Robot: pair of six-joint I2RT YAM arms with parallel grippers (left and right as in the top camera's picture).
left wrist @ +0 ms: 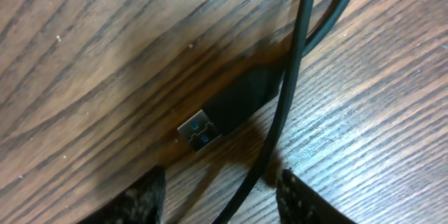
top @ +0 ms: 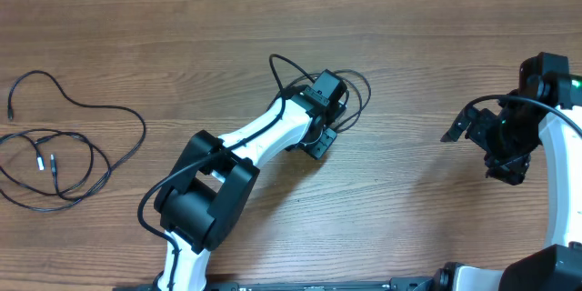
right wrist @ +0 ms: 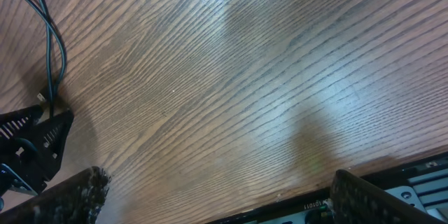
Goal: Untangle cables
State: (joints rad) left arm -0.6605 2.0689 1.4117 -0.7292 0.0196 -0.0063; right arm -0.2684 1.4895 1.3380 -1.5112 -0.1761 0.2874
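A loose pile of thin black cables (top: pixel 56 156) lies looped at the table's left, with small plug ends inside the loops. Another thin dark cable (top: pixel 356 98) loops beside my left gripper (top: pixel 320 142) at the table's middle. In the left wrist view this cable (left wrist: pixel 288 84) runs down between the open fingers of the left gripper (left wrist: pixel 220 185), close above the wood. Its black USB plug (left wrist: pixel 210 122) lies flat just ahead of the fingers. My right gripper (top: pixel 506 169) hovers at the right, open and empty (right wrist: pixel 217 192). A stretch of cable (right wrist: pixel 54 49) shows at the top left of the right wrist view.
The wooden table (top: pixel 418 27) bears everything. Thicker black wires (top: pixel 473 107) hang on the right arm. The table's near edge with a black frame (right wrist: pixel 392 175) shows under the right gripper. The left gripper's black body (right wrist: pixel 28 147) shows at the left of the right wrist view.
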